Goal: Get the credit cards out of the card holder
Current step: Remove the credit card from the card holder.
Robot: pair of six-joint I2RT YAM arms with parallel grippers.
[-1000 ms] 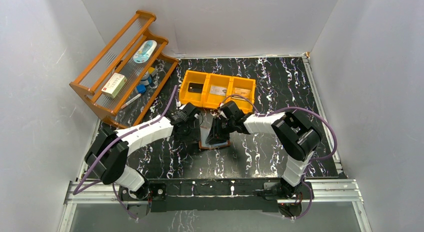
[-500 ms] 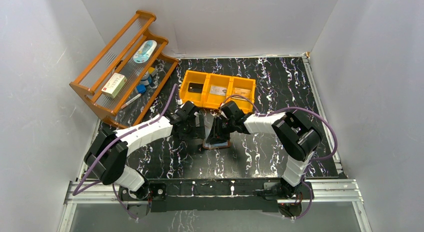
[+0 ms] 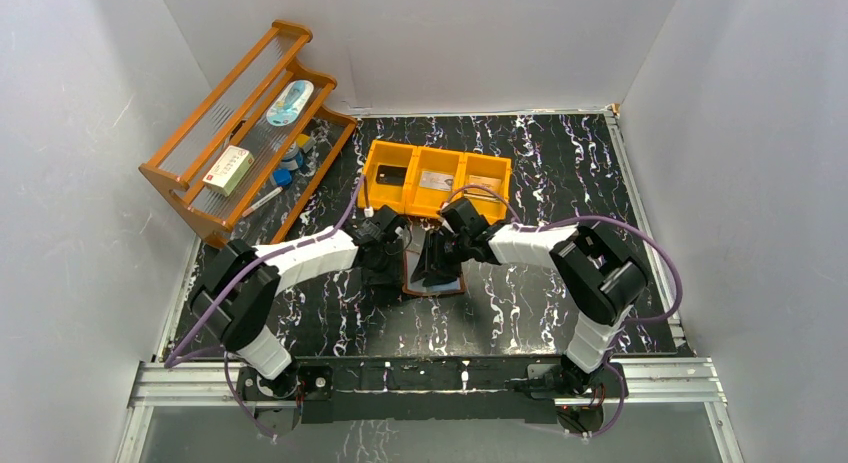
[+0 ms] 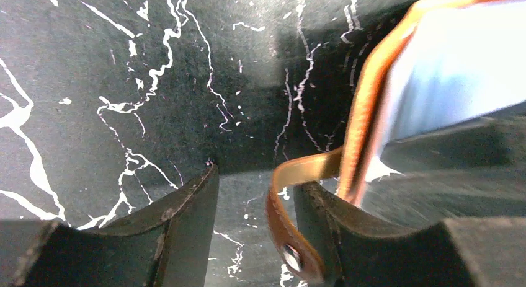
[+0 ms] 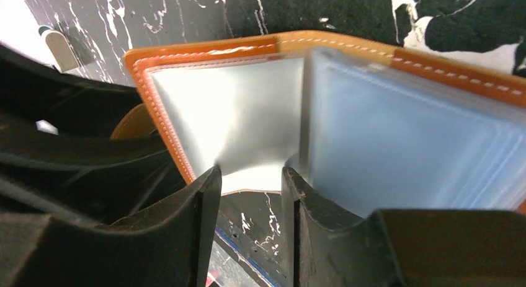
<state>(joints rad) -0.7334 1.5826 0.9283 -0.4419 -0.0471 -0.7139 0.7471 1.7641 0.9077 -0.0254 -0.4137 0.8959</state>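
Orange bin [image 3: 437,151] holds cards [image 3: 434,180]; card holder [image 5: 397,132] open; left fingers [image 4: 186,237], right fingers [image 5: 186,237] narrowly parted.

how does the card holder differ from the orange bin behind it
The card holder is brown stitched leather, spread open, showing pale-blue clear pockets; the orange bin is rigid plastic with three open compartments. The card holder has the left gripper and right gripper at it; the orange bin sits farther back, untouched. Both rest on the table.
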